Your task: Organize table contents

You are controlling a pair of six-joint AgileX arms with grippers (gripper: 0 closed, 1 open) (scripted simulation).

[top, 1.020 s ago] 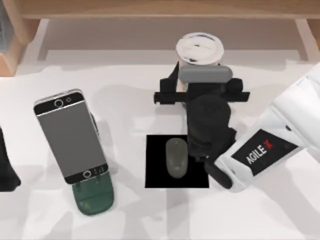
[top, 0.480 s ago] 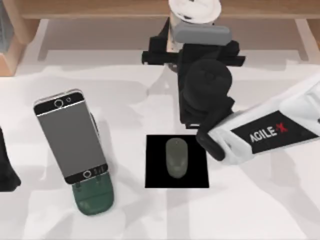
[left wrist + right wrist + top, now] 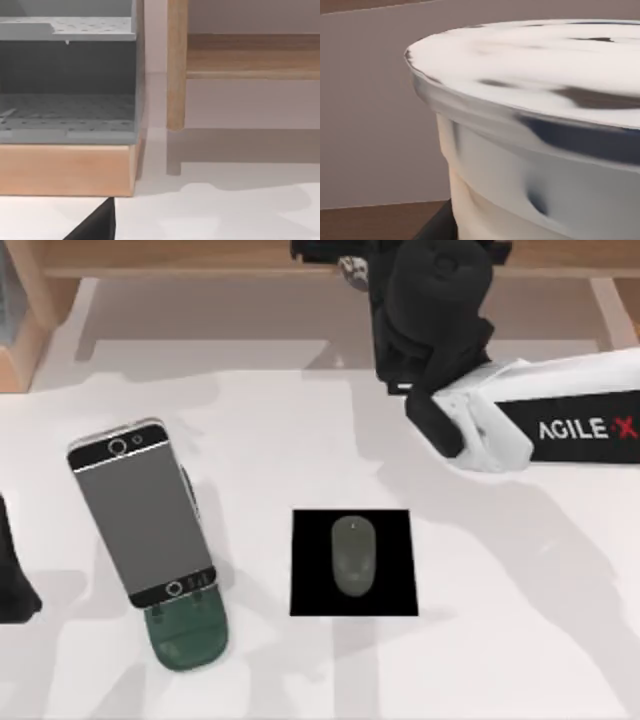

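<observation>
Top view: the white table (image 3: 520, 640) is spreading across the scene with faint grey patches and soft shadows, and a light wooden shelf (image 3: 200, 258) is running along its far edge. On the left side, the grey-screened smartphone (image 3: 140, 512) is leaning tilted on the dark green phone stand (image 3: 186, 636), whose base is showing just below the phone. Near the middle, the small grey computer mouse (image 3: 353, 556) is lying on the black square pad (image 3: 310, 585), inside its edges. The right arm is reaching in from the right side, its white link bearing the AgileX lettering, and the right gripper (image 3: 352, 262) is sitting at the far edge by the shelf. A small pale piece of the bubble-tea cup (image 3: 353, 270) is peeking out beside the black wrist. I cannot tell how wide the fingers are standing here. The left arm (image 3: 14, 575) is showing as a dark shape at the left edge of the table.

Left wrist view: the wooden shelf frame, with a separate grey perforated unit to its left, is standing on the white tabletop before a pale wall.

Right wrist view: the cup's white lid and clear wall are looming very close to the camera, with creamy drink showing low in it. The fingers are hidden, but the right gripper is holding the cup.
</observation>
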